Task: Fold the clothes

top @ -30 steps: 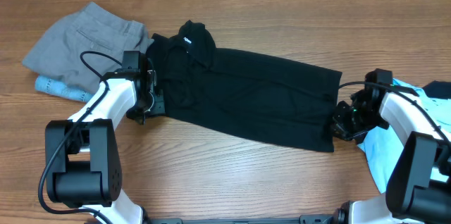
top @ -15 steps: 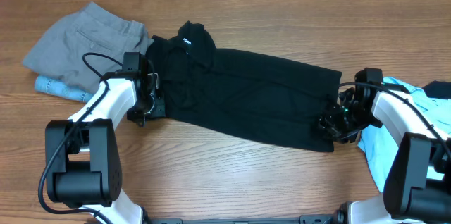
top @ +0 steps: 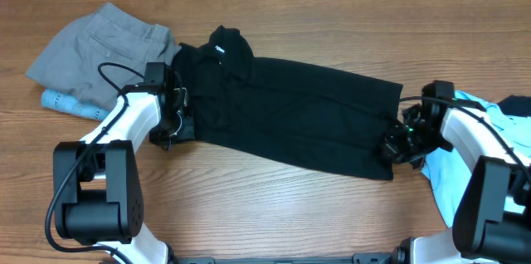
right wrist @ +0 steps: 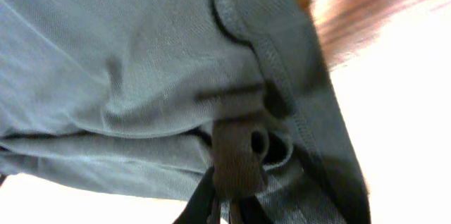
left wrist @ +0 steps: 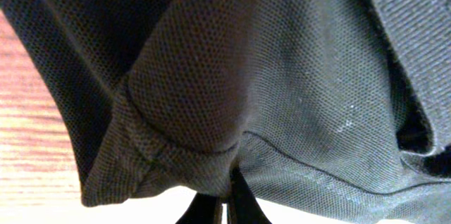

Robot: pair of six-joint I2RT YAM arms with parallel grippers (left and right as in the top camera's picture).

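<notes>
The black shirt lies stretched across the middle of the table, folded lengthwise, with a small white logo on the bunched top at the left. My left gripper is shut on the shirt's left edge; the left wrist view shows the fingers pinching a fold of dark fabric. My right gripper is shut on the shirt's right end; the right wrist view shows the fingers closed on a hem fold.
Grey shorts with a back pocket lie at the far left over a light-blue printed cloth. A light-blue T-shirt lies at the right edge, under my right arm. Wooden table all round.
My right gripper moved left over the shirt's right end, then back slightly right, closing on the hem. The left arm has not moved.
</notes>
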